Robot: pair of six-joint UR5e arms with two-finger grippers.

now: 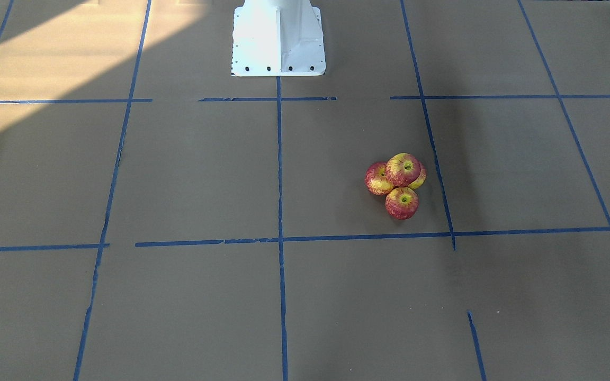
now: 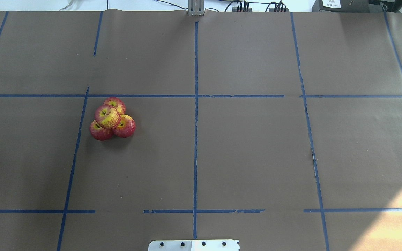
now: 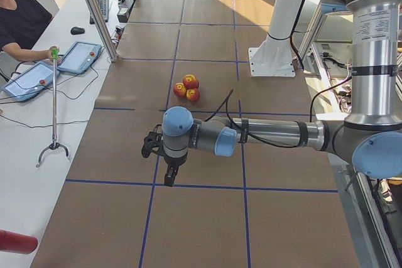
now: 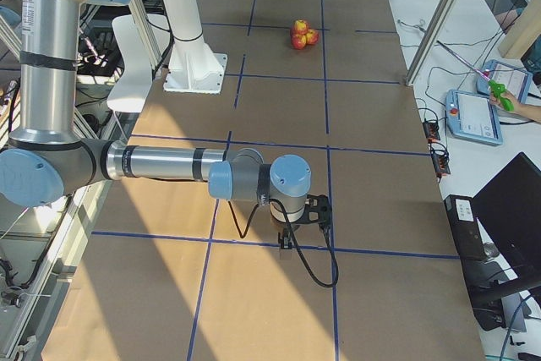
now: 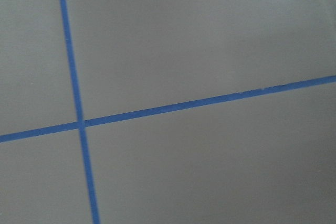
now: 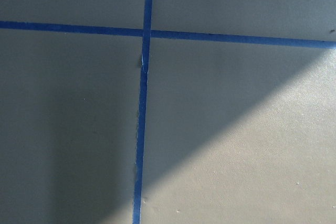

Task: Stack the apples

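Four red and yellow apples (image 1: 402,203) sit in a tight pile on the brown paper. Three touch the table and one apple (image 1: 403,169) rests on top of them. The pile also shows in the overhead view (image 2: 107,116), in the exterior left view (image 3: 187,87) and in the exterior right view (image 4: 303,35). My left gripper (image 3: 168,175) hangs over the table well short of the pile, near the camera. My right gripper (image 4: 287,244) hangs at the table's other end, far from the apples. I cannot tell whether either is open or shut. Both wrist views show only paper and blue tape.
The white robot base (image 1: 278,42) stands at the table's robot side. Blue tape lines (image 2: 195,139) grid the paper. On the operators' side are metal posts (image 3: 94,10), tablets (image 3: 78,54), a grabber tool (image 3: 54,105) and a laptop (image 4: 507,209).
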